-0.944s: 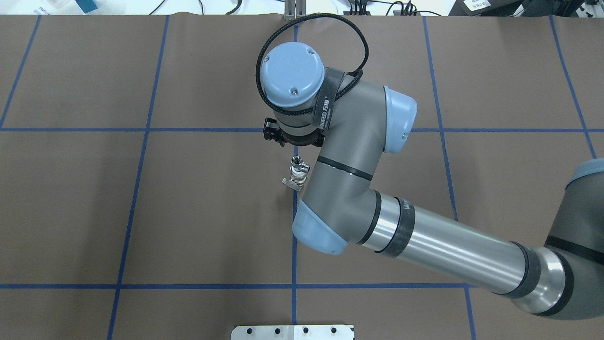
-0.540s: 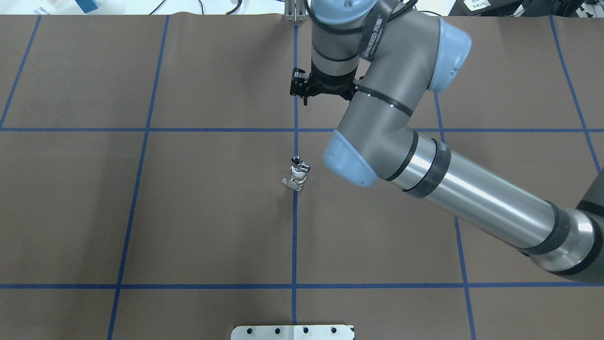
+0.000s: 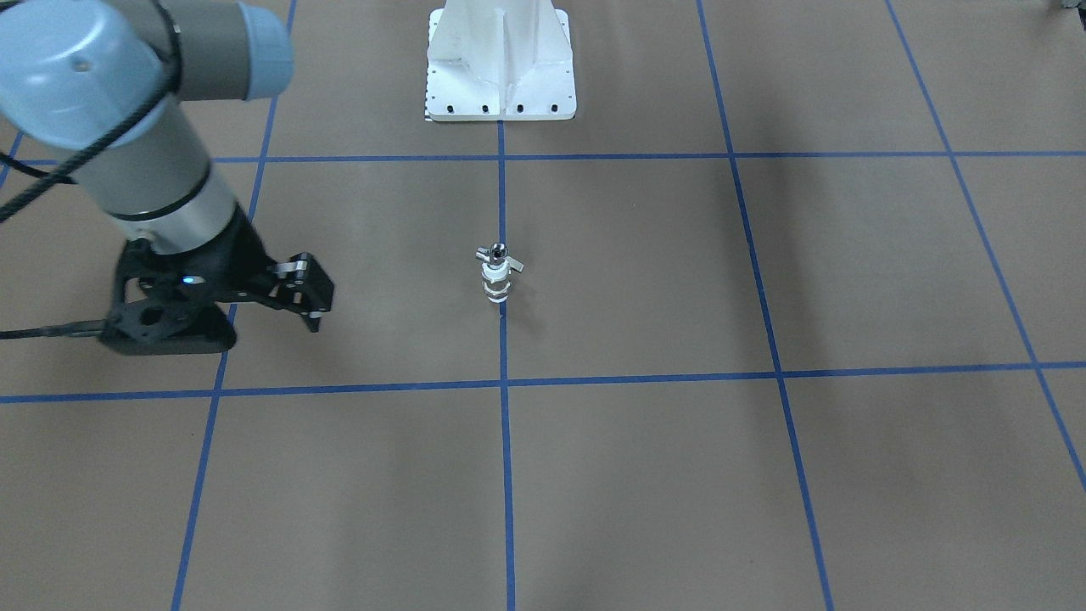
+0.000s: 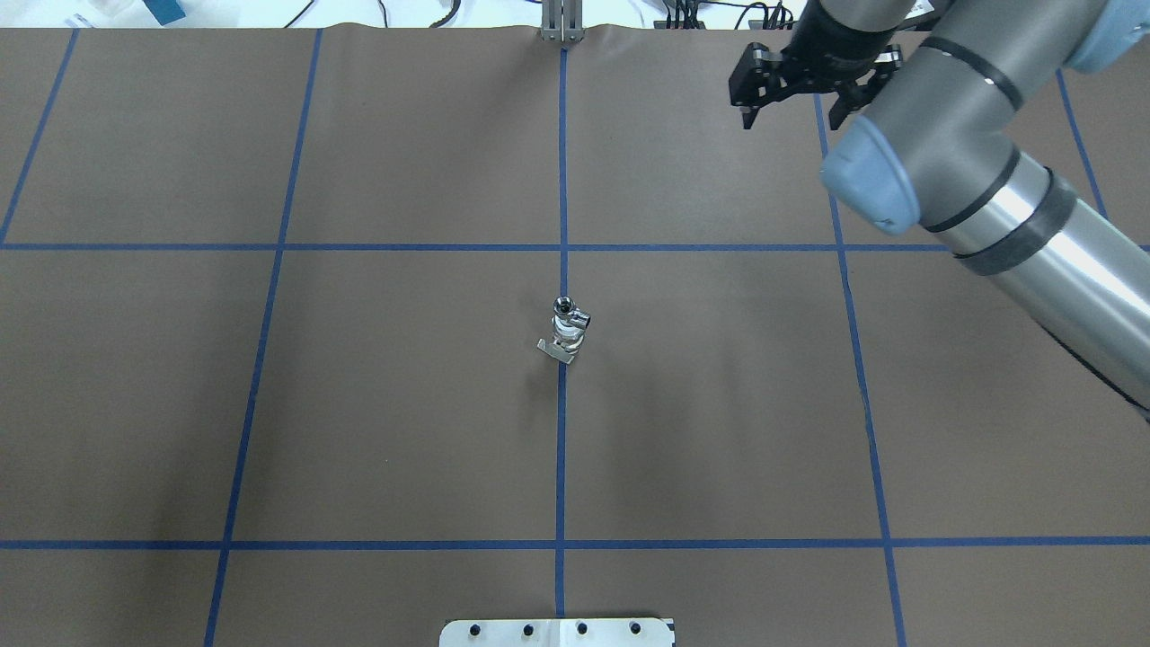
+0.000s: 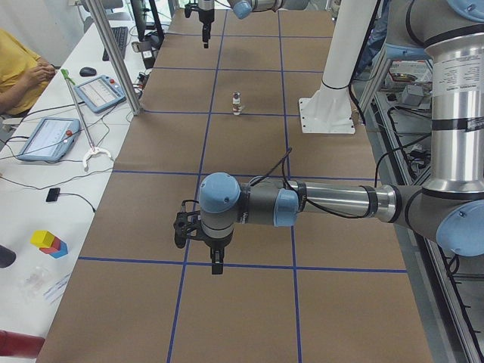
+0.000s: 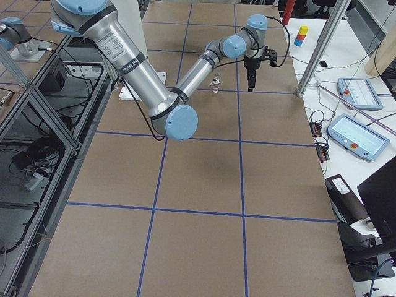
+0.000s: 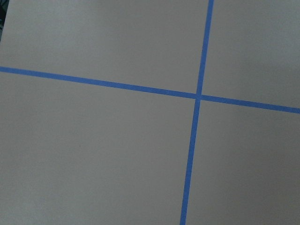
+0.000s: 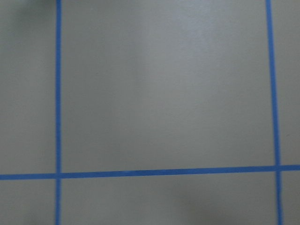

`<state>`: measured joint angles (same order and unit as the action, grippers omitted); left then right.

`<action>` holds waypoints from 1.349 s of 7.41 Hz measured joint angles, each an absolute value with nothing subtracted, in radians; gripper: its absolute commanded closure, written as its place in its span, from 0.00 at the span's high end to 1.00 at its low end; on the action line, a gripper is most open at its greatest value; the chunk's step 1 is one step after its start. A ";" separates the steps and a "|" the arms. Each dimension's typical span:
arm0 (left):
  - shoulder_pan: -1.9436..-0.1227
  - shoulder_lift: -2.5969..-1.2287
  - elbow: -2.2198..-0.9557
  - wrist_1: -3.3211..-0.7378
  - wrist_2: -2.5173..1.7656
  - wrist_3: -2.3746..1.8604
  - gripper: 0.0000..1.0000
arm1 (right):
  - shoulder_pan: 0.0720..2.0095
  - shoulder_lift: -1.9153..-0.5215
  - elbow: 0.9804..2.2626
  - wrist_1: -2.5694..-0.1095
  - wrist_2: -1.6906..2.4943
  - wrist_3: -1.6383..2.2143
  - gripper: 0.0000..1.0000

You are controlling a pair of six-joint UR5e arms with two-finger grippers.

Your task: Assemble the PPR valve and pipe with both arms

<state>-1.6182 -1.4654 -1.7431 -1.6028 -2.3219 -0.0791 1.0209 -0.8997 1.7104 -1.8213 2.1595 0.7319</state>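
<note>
The PPR valve (image 3: 496, 287), white with metallic bands and a small side lever, stands upright at the table's middle on a blue tape line. The chrome pipe (image 3: 496, 252) sits on top of it. The pair also shows in the overhead view (image 4: 566, 331) and in both side views (image 5: 237, 103) (image 6: 216, 83). My right gripper (image 4: 791, 117) is open and empty, up off the table, far from the valve on my right side toward the far edge (image 3: 316, 299). My left gripper (image 5: 216, 263) hangs over bare table far to my left; I cannot tell whether it is open or shut.
The white bolted pedestal (image 3: 501, 59) stands at my base side of the table (image 4: 557, 632). Blue tape lines grid the brown table cover. An aluminium post (image 4: 561, 22) stands at the far edge. Both wrist views show only table cover and tape.
My right arm has swung away from just beyond the valve, toward the far edge and then to my right. The valve with the pipe has not moved.
</note>
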 measured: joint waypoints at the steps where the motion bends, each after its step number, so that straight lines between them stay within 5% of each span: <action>1: -1.592 -1.462 -1.744 -1.611 -2.309 -0.025 1.00 | 1.079 -0.971 1.730 -1.819 2.193 0.618 1.00; 10: -1.583 -1.434 -1.781 -1.558 -2.347 0.091 1.00 | 1.428 -1.519 1.737 -1.696 2.309 -0.056 1.00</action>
<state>-1.5827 -1.4342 -1.7810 -1.5582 -2.3472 0.0907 1.4282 -1.5191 1.7370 -1.6963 2.3091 -0.0559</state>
